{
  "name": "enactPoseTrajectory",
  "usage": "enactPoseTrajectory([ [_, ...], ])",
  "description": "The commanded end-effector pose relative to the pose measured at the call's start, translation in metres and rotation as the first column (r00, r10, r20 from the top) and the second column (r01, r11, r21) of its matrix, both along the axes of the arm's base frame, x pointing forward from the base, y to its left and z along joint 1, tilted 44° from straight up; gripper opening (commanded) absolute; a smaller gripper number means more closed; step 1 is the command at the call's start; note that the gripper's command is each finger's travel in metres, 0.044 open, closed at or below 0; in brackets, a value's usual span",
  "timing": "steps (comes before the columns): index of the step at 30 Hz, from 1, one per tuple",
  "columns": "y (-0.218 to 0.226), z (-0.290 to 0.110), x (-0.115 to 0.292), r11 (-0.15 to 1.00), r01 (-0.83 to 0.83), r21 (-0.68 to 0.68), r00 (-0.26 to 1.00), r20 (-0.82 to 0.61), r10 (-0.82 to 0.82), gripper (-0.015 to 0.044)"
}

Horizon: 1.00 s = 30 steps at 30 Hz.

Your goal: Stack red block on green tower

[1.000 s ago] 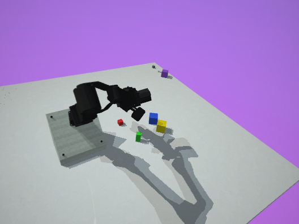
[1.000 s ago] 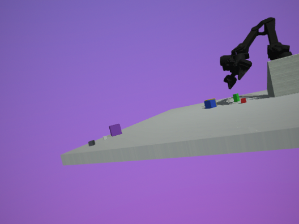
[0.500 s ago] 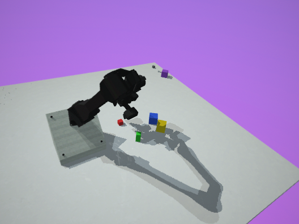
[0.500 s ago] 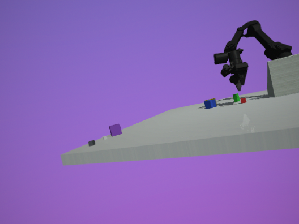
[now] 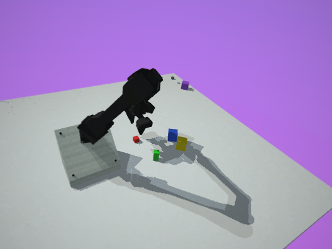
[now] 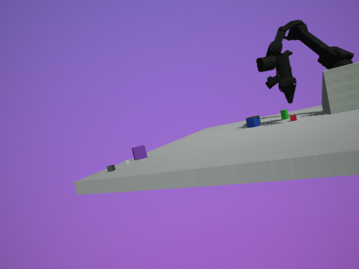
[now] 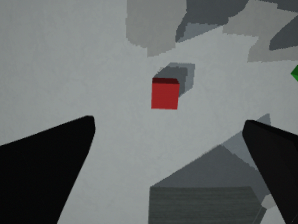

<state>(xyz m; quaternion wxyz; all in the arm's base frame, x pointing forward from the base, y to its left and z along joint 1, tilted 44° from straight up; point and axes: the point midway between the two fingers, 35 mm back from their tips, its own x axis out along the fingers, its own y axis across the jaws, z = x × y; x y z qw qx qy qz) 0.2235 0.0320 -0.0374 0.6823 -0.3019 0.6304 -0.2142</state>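
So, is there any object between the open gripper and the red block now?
Nothing visible is. The gripper hangs open above the red block, which shows between its fingers in the wrist view with only bare table around it. The green tower stands apart, off to one side.

The gripper (image 5: 140, 128) hangs above the red block (image 5: 136, 139), apart from it. The green tower (image 5: 156, 155) stands near it on the worktop (image 5: 220, 141), mid-worktop. A purple block (image 5: 185, 85) sits at the far corner.
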Motion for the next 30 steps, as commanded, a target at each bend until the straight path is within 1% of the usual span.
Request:
enactPoseTrajectory([
  [1,-0.003,-0.003,0.001,1.0,0.004,-0.01,1.0,0.008,-0.003,0.044],
  [8,-0.026,-0.027,0.005,1.0,0.004,-0.012,1.0,0.008,-0.004,0.044],
  [30,-0.044,-0.047,0.007,1.0,0.004,-0.013,1.0,0.008,-0.003,0.044],
])
